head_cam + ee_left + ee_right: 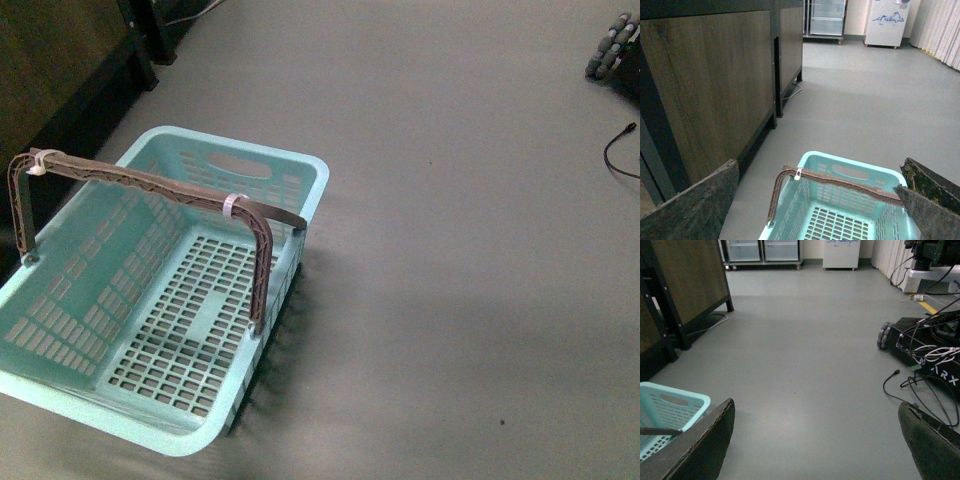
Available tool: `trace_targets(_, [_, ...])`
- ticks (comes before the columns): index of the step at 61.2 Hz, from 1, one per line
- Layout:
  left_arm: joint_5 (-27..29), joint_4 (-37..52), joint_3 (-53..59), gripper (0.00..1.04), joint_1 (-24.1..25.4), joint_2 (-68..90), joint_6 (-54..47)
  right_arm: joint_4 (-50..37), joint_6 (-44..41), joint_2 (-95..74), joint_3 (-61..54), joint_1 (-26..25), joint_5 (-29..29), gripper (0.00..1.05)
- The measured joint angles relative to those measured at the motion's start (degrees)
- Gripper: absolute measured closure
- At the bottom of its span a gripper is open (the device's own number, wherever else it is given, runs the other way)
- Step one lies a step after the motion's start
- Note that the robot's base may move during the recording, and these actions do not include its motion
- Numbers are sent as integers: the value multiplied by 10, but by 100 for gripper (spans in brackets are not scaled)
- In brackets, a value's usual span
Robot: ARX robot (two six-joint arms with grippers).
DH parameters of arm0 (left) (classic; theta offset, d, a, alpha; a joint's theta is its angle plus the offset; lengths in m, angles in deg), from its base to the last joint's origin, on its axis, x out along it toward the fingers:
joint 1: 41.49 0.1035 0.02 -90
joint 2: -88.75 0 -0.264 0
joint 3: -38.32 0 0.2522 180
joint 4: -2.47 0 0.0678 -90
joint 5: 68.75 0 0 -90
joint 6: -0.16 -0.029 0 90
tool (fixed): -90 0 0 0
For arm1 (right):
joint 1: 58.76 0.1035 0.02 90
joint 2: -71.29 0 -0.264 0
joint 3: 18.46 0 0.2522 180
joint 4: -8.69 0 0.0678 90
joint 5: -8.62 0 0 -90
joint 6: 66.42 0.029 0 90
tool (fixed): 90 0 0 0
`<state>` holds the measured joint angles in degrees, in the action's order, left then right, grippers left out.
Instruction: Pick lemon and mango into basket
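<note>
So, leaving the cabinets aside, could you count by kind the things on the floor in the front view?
Basket: 1
Cable: 1
Wheeled base: 1
Total: 3

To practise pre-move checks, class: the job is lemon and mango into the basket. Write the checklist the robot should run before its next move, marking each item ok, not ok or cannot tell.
1. Basket upright, open side up: ok.
2. Basket holds nothing that would block a drop: ok, it is bare.
3. Handle stands raised across the opening, with room on either side: ok, but mind it.
4. Lemon in sight: not ok, no view shows it.
5. Mango in sight: not ok, no view shows it.
6. Left gripper and right gripper open, holding nothing: ok.
</note>
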<state>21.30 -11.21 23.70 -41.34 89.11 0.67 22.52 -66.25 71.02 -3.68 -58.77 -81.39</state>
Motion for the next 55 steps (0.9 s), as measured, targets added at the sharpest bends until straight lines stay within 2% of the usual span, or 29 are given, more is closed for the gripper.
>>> trace_targets(35, [0, 0, 0, 7, 0, 0, 0, 0, 0, 0, 0, 0, 0, 9])
trace_targets(38, [-47, -51, -18, 7, 11, 21, 28, 0, 0, 0, 0, 0, 0, 9])
trace_targets(42, [-126, -181, -74, 7, 26, 109, 99, 0, 0, 0, 0, 0, 1, 9])
trace_targets(44, [-144, -215, -87, 7, 28, 143, 127, 0, 0, 0, 0, 0, 1, 9])
trace_targets(50, [-184, -216, -100, 7, 44, 212, 210, 0, 0, 0, 0, 0, 0, 9])
trace_targets(55, [-202, -159, -116, 7, 70, 279, 271, 0, 0, 0, 0, 0, 0, 9])
